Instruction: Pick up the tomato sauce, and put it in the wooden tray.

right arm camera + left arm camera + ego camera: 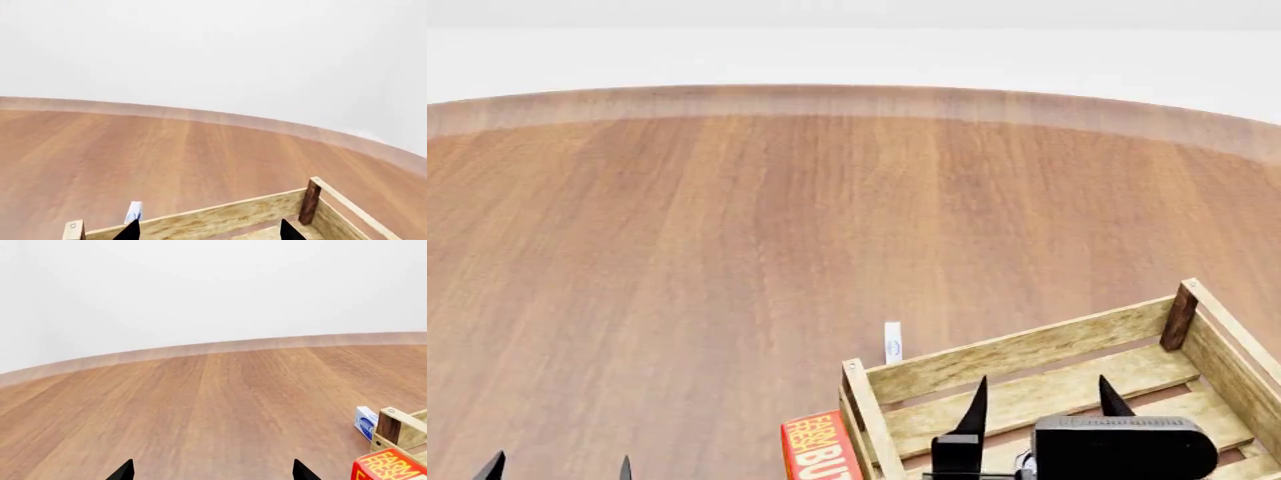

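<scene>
The tomato sauce is partly hidden by my right gripper in the head view. The wooden tray (1014, 352) of pale slats with darker corner posts lies at the front right of the head view. It also shows in the right wrist view (220, 215) and at the edge of the left wrist view (400, 432). My right gripper (1041, 400) hangs open above the tray's near part, its black fingertips (130, 231) wide apart with nothing between them. Over bare wood at the front left, my left gripper (558, 468) is open and empty, its fingertips (123, 471) spread apart.
A red box with yellow lettering (817, 448) stands against the tray's left side. A small white and blue box (893, 342) stands just beyond the tray's far left corner. The round wooden tabletop (761, 220) stretches ahead to its curved far edge.
</scene>
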{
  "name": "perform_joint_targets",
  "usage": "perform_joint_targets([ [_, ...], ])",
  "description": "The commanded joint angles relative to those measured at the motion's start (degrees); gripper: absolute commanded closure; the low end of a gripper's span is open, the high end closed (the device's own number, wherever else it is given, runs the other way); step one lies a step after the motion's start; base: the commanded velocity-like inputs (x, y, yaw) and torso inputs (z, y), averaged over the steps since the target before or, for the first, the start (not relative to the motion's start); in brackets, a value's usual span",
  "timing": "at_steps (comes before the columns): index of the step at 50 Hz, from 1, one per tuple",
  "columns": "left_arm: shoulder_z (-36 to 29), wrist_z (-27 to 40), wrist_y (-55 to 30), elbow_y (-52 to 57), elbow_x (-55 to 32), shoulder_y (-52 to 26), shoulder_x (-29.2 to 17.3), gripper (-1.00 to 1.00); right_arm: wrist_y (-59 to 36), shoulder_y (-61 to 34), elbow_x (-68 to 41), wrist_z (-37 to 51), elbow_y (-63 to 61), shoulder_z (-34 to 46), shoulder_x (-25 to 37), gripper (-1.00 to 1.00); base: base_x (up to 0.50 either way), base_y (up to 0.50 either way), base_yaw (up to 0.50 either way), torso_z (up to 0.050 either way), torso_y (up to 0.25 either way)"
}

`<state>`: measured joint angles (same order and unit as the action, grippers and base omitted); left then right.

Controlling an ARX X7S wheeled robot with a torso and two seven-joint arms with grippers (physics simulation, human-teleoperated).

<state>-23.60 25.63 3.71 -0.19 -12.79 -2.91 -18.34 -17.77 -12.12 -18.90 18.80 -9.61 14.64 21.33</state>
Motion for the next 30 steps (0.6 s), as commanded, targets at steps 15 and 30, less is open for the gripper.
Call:
perform_joint_targets([
  [15,1.15,-2.54,1.04,0.04,-1.64,0.29,0.68,-1.00,-3.28,8.91,1.00,2.76,-23.28,-0.36,3.14,-1.00,0.00,0.00,0.00,0.000,0.000],
  [30,0.86,-2.09,0.75,0.45,-1.45,0.34,0.44,-1.00,-3.97,12.89,4.74,5.36,-35.00,1.60,5.47,-1.00,0.00,0.00,0.00,0.000,0.000],
])
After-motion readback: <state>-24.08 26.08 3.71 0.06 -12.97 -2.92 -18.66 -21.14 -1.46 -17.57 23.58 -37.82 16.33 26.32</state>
